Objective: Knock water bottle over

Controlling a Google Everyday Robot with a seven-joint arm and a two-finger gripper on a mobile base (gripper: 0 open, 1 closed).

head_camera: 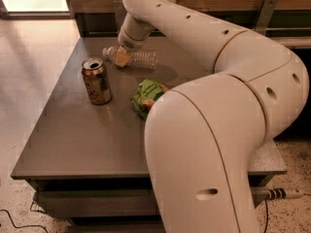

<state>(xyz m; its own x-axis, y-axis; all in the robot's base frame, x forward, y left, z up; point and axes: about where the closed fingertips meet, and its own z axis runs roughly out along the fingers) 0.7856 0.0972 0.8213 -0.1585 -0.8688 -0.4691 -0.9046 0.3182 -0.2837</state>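
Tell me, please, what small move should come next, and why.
Probably raise the gripper straight up, away from the water bottle: the bottle already lies on its side on the table, with the gripper near its cap end. Lifting rather than sweeping sideways should spare the upright can.
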